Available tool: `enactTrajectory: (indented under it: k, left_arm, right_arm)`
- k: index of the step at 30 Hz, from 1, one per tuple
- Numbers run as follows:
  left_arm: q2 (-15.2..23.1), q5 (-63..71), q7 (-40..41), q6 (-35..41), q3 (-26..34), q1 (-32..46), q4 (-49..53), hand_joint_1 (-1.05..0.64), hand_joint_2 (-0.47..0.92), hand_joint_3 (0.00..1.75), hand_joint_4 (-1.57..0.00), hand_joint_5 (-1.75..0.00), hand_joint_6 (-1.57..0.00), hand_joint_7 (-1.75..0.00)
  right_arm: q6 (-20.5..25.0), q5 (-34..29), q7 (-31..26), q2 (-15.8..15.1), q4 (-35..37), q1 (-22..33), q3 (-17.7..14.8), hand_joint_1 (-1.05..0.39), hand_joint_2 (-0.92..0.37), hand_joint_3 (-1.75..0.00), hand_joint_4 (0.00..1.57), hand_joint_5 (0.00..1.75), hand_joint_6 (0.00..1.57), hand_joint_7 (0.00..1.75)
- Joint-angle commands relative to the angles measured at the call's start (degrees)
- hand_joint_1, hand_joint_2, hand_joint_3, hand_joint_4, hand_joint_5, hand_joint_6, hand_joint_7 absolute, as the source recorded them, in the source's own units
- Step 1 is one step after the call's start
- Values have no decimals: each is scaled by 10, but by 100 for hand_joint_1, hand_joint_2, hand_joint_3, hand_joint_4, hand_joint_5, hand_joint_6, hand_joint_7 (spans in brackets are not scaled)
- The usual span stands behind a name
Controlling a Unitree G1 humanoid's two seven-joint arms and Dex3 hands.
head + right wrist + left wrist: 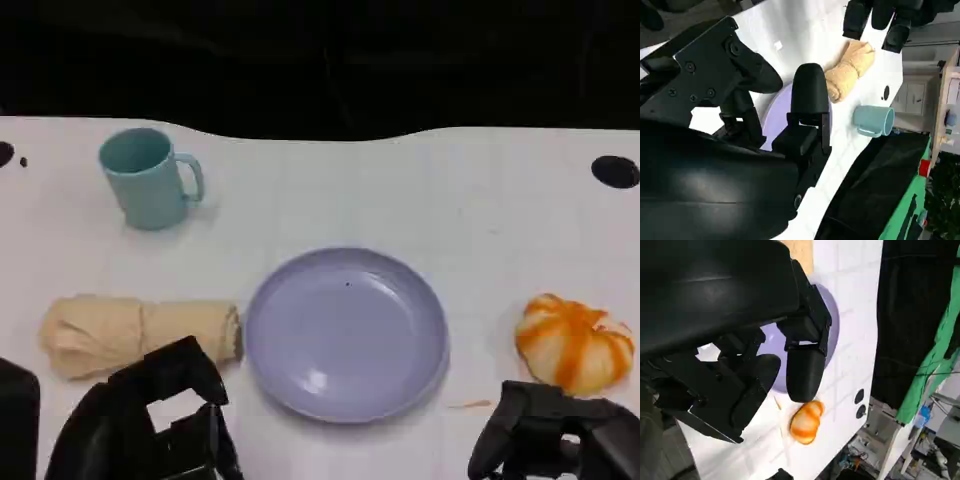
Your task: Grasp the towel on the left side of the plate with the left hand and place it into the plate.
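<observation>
A rolled beige towel [130, 330] lies on the white table just left of the lavender plate [345, 332]; it also shows as towel [850, 70] beyond the plate [775, 112]. My left hand [150, 420] hovers at the near edge, just in front of the towel, fingers close together and holding nothing. In the left wrist view that hand's fingers [802, 367] reach over the plate [832, 325]. My right hand [555, 430] rests low at the near right, holding nothing, its fingers [810, 95] only slightly spread.
A teal mug [148, 178] stands at the back left, also seen as mug [872, 120]. An orange-and-white pumpkin-shaped object [575, 342] sits right of the plate, close to my right hand. The table's far edge meets a black backdrop.
</observation>
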Motion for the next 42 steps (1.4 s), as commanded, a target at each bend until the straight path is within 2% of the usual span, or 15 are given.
enactTrajectory:
  k: [1,11,17,25,29,31,33,35,36,38,40,41,42]
  left_arm:
    - [9,10,-5,-10,-2,4,5,-3,40,158,-95,-175,-76,-175]
    - [1,20,5,-5,-7,-4,1,-5,38,156,-92,-175,-75,-172]
    - [5,27,2,-10,-11,-12,6,-3,50,143,-84,-175,-66,-175]
    - [-2,40,-3,-28,-12,-14,13,-4,53,135,-81,-175,-66,-171]
    - [-7,60,-2,-72,-14,-11,18,-7,52,130,-74,-168,-70,-145]
    - [-8,80,2,-95,-19,-10,18,-10,50,126,-70,-158,-66,-130]
    - [-10,96,-1,-125,-21,-10,22,-15,50,114,-62,-148,-58,-113]
    - [-2,127,-2,-159,-27,-11,30,-17,52,108,-59,-145,-56,-108]
    - [7,156,-2,-187,-31,-14,37,-22,62,85,-54,-130,-50,-89]
    - [23,200,-5,-231,-36,-21,50,-26,83,43,-50,-113,-49,-61]
    - [28,221,-9,-252,-38,-24,58,-29,90,28,-47,-106,-48,-51]
    - [49,248,-14,-259,-40,-33,59,-29,91,25,-47,-105,-48,-49]
    - [66,271,-18,-261,-42,-41,59,-35,92,22,-41,-93,-43,-40]
  right_arm:
    - [-7,2,1,-6,-3,1,-5,-8,-39,-123,84,165,81,127]
    - [6,6,2,-7,-6,-8,-12,-9,-39,-125,85,165,82,128]
    - [4,5,3,-6,-1,-19,-13,-7,-41,-128,85,165,78,133]
    - [7,6,4,-5,-1,-21,-11,-2,-49,-126,78,172,70,142]
    - [19,2,0,-4,-15,-18,-8,-1,-52,-125,74,174,65,146]
    - [26,4,0,-4,-22,-19,-6,0,-53,-125,74,175,64,148]
    - [29,2,0,-5,-25,-20,-5,0,-53,-124,74,175,63,149]
    - [30,-4,0,-7,-27,-22,-3,0,-53,-124,74,175,62,150]
    - [29,-6,0,-8,-28,-23,-2,0,-53,-124,74,175,62,151]
    - [34,-7,-1,-7,-32,-26,0,0,-52,-123,74,175,62,151]
    - [41,-6,-2,-6,-35,-27,0,0,-52,-123,74,175,62,151]
    - [45,-4,-3,-5,-37,-27,0,0,-52,-123,75,175,62,151]
    - [49,-3,-4,-4,-38,-28,0,2,-53,-124,75,175,61,152]
